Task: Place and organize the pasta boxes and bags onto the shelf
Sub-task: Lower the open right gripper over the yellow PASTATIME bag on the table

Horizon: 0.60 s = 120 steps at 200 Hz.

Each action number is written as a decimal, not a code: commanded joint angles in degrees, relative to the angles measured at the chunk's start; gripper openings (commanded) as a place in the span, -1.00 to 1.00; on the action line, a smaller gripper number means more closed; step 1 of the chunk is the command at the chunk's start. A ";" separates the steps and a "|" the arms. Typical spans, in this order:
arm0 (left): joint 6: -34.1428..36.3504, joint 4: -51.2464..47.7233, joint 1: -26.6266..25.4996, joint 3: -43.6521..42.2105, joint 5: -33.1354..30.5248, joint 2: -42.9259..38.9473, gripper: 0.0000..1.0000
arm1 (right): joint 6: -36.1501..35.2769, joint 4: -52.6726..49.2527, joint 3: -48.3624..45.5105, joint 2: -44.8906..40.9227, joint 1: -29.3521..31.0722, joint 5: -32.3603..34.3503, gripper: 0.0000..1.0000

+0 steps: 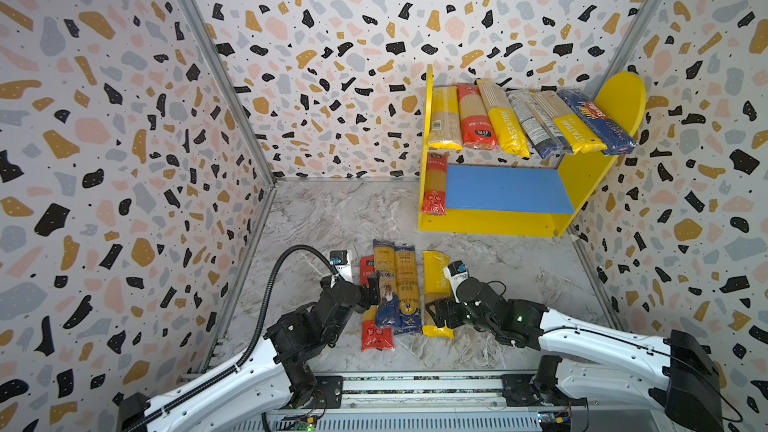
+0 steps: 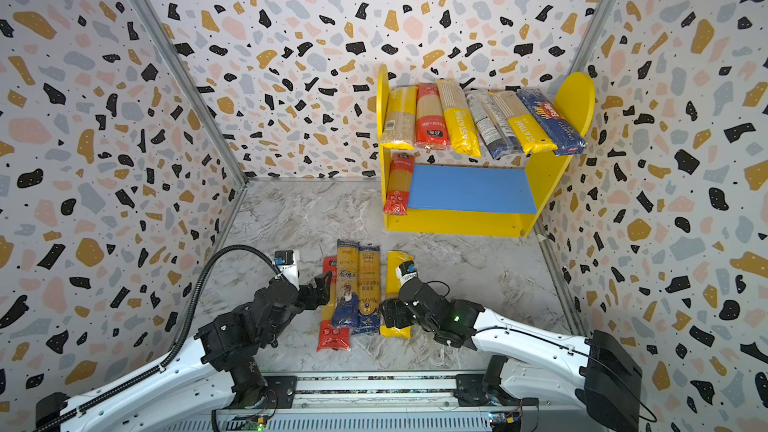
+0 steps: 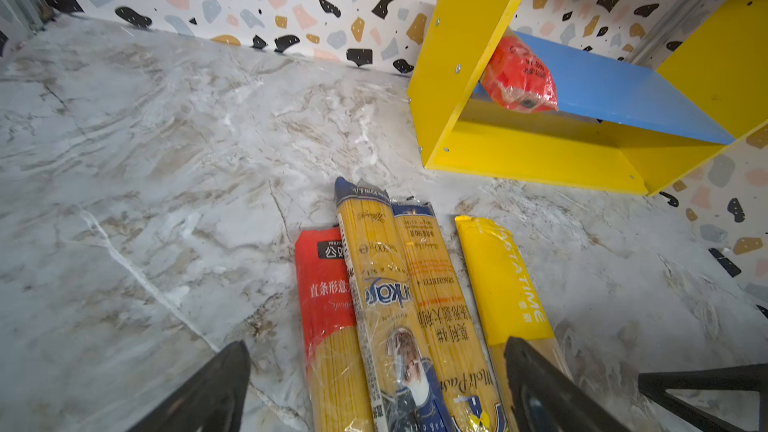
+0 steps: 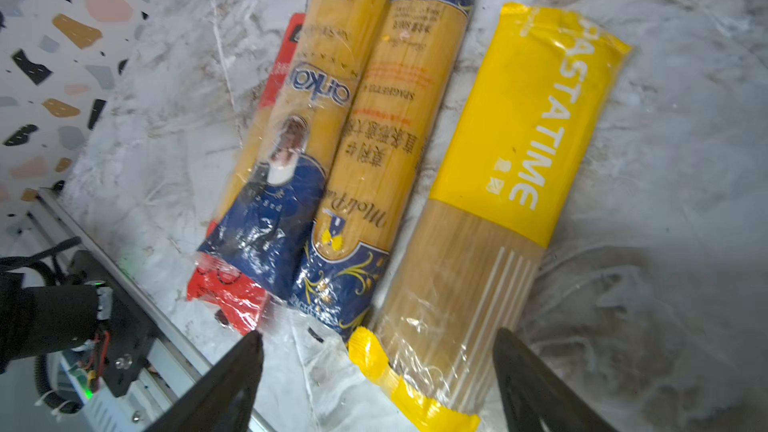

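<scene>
I see right gripper [image 4: 378, 333] spread wide over yellow PASTATIME pack [image 4: 519, 126]; left gripper [image 3: 376, 342] spread too, straddling neighbouring packs [image 3: 432, 297].

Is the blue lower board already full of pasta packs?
No: in a top view the blue lower board carries a single red pack at one end, the rest bare.

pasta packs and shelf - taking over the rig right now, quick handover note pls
Left gripper: jaws open, at the table packs, holding nothing.
Right gripper: jaws open astride the near end of the yellow pack, no grip.
Done: six packs on the top board of the shelf, one red pack on the blue board.
Left: four on the table: red, two blue-ended, yellow.
</scene>
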 commanded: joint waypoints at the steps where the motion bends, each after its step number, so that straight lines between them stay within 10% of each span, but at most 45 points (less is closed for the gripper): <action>1: -2.91 3.65 -0.50 -1.92 2.38 -0.58 0.88 | 4.89 -4.47 -0.16 -0.13 2.58 7.44 0.74; 120: -4.08 4.34 -9.96 -2.00 1.87 1.88 0.87 | 8.24 0.51 1.53 17.29 3.71 6.38 0.83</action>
